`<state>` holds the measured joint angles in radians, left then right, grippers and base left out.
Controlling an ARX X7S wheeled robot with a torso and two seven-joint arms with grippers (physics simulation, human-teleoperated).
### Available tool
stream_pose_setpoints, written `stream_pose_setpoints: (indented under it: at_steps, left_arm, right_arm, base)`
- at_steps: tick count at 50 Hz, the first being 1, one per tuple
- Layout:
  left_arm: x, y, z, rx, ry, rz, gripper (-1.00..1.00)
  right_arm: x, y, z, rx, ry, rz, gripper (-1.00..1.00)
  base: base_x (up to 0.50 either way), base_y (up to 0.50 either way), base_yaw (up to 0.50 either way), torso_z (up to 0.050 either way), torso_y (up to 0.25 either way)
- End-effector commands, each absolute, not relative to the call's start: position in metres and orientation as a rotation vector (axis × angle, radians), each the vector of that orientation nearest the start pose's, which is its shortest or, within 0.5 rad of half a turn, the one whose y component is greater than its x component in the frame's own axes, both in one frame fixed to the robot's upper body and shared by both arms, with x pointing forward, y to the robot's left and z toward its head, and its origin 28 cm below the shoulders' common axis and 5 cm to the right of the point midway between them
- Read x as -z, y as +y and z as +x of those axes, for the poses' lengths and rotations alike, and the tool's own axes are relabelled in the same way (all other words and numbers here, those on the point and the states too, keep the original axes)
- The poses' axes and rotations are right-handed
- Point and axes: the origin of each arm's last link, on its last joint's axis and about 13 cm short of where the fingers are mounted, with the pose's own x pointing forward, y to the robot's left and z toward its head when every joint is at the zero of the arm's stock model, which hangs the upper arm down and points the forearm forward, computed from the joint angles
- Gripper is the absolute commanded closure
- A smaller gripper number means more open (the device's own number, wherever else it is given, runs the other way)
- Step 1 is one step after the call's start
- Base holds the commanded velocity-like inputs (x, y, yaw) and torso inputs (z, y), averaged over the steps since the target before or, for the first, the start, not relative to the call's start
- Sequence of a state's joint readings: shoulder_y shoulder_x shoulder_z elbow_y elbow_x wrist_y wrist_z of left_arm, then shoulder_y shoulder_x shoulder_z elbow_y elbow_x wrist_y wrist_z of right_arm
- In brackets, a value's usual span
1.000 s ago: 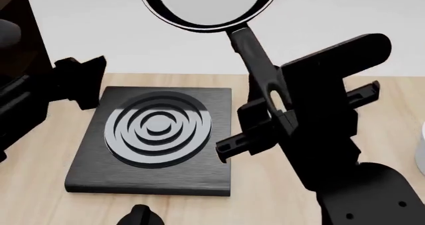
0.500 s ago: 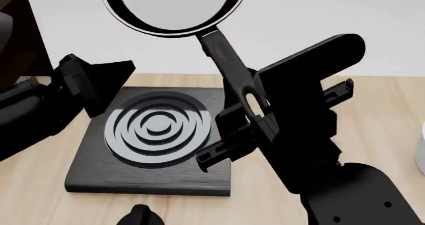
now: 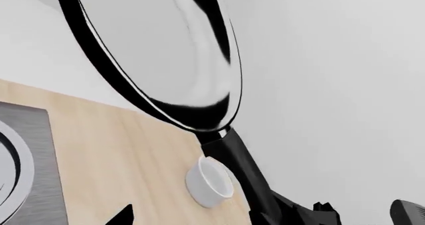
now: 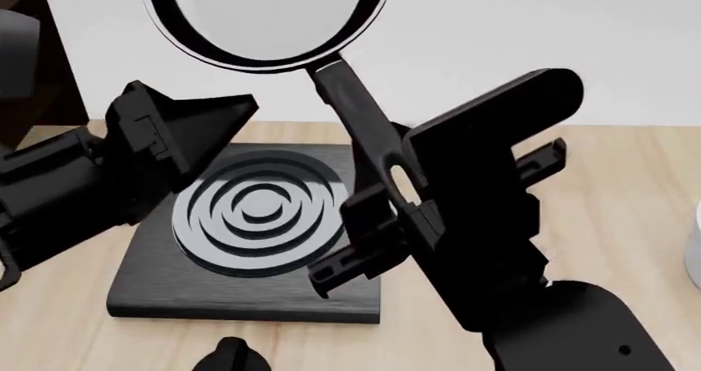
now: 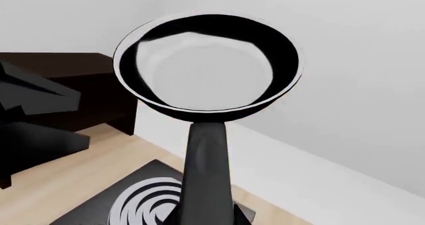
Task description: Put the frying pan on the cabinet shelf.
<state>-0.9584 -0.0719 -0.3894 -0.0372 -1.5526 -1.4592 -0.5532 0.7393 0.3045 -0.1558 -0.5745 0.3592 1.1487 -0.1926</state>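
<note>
The frying pan (image 4: 268,18) hangs in the air above the far edge of the table, its glossy inside facing the head camera. Its black handle (image 4: 367,129) slants down into my right gripper (image 4: 400,186), which is shut on it. From the right wrist, the pan (image 5: 209,68) is straight ahead, with the handle (image 5: 206,170) leading back to the gripper (image 5: 206,217). The dark cabinet (image 4: 55,67) stands at the far left; it is also in the right wrist view (image 5: 73,80). My left gripper (image 4: 219,112) is open and empty over the left of the stove plate, left of the pan (image 3: 159,51).
A square black stove plate (image 4: 258,223) with grey rings lies on the light wooden table (image 4: 625,190) below the pan. A white bowl (image 3: 209,182) sits on the table's right side, just showing at the edge of the head view (image 4: 694,248). A white wall is behind.
My right gripper has carried the pan to the left, toward the cabinet. My left arm has swung in from the left and now reaches over the left part of the stove plate.
</note>
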Motion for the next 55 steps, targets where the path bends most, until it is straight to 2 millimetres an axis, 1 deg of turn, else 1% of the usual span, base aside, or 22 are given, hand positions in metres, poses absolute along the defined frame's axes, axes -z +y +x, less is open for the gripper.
stream_pose_setpoints:
  at_steps: [1,5,9,16,31,40,46,51,53,55]
  left_arm:
    - [-0.258,0.199,0.296,0.778,0.313,-0.794,-1.00]
    - [-0.260,0.196,0.299,0.783,0.315,-0.835,-1.00]
    - [-0.258,0.193,0.301,0.789,0.325,-0.856,-1.00]
    - [-0.245,0.186,0.304,0.797,0.365,-0.870,-1.00]
    - [-0.230,0.177,0.314,0.790,0.413,-0.899,-1.00]
    - [-0.236,0.173,0.321,0.804,0.407,-0.906,-1.00]
    - [-0.235,0.168,0.324,0.812,0.408,-0.918,-1.00]
    - [-0.233,0.162,0.325,0.827,0.417,-0.921,-1.00]
    - [-0.232,0.161,0.325,0.832,0.408,-0.949,-1.00]
    - [-0.226,0.159,0.324,0.834,0.416,-0.953,-1.00]
  right_arm:
    - [-0.238,-0.114,0.267,-0.450,-0.141,-0.230,1.00]
    - [-0.237,-0.113,0.266,-0.456,-0.144,-0.232,1.00]
    - [-0.236,-0.112,0.267,-0.458,-0.145,-0.232,1.00]
    - [-0.237,-0.110,0.268,-0.467,-0.150,-0.232,1.00]
    - [-0.234,-0.112,0.265,-0.470,-0.159,-0.217,1.00]
    - [-0.231,-0.112,0.262,-0.477,-0.159,-0.218,1.00]
    - [-0.227,-0.112,0.262,-0.483,-0.156,-0.215,1.00]
    - [-0.226,-0.110,0.260,-0.494,-0.156,-0.212,1.00]
    - [-0.224,-0.111,0.260,-0.497,-0.155,-0.210,1.00]
    - [-0.224,-0.112,0.259,-0.496,-0.158,-0.192,1.00]
  base:
    - [0.00,0.01,0.00,0.000,0.000]
    - [0.00,0.01,0.00,0.000,0.000]
    - [0.00,0.01,0.00,0.000,0.000]
    - [0.00,0.01,0.00,0.001,0.000]
    - [0.00,0.00,0.00,0.000,0.000]
    - [0.00,0.00,-0.01,0.001,0.000]
    - [0.00,0.00,-0.01,0.000,0.000]
    - [0.00,0.00,0.00,0.000,0.000]
    - [0.00,0.00,-0.01,0.005,0.000]
    - [0.00,0.00,-0.01,0.000,0.000]
